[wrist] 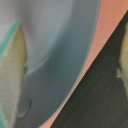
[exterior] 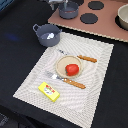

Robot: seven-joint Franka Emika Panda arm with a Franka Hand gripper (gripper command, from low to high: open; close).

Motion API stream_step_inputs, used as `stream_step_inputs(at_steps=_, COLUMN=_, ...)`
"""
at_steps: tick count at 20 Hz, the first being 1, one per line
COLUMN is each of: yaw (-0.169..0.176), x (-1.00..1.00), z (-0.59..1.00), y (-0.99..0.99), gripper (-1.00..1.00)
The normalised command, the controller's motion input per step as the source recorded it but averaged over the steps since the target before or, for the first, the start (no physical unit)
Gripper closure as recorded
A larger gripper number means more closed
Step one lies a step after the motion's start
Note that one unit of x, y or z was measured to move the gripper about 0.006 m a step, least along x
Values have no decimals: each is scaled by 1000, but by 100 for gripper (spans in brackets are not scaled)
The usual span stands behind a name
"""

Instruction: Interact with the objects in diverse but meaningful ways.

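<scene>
1. Closest to us is the yellow box [exterior: 49,92], lying flat on the near corner of the striped placemat [exterior: 30,80], about as far from the pincer as anything gets.
2. Next up there's a fork with a wooden handle [exterior: 67,80], touching the near edge of the small plate [exterior: 61,64].
3. The red tomato [exterior: 72,69] sits on that plate, well apart from the pincer.
4. On the far side of the plate we've got a knife [exterior: 80,57] with a brown handle.
5. The grey pot [exterior: 48,34] stands at the placemat's far corner with something white inside, quite near the pincer, just this side of it.
6. Furthest back, on the pinkish toy stove [exterior: 107,25] with its black burners, is the small grey saucepan [exterior: 68,10] [wrist: 55,50].
7. The pincer [exterior: 57,4] is right at that saucepan; the wrist view is filled by its grey curved wall. It's part open; whether it's gripping, we honestly can't tell.
</scene>
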Motion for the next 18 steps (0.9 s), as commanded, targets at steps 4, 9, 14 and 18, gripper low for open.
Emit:
stream_step_inputs(at_steps=4, yaw=0, x=-175, z=-206, y=229, gripper=100)
stream_step_inputs(at_steps=9, yaw=0, x=-190, z=-191, y=207, gripper=100)
stream_step_inputs(at_steps=14, yaw=-8, x=49, z=555, y=261, gripper=100)
stream_step_inputs(at_steps=18, yaw=-39, x=539, z=1000, y=343, gripper=100)
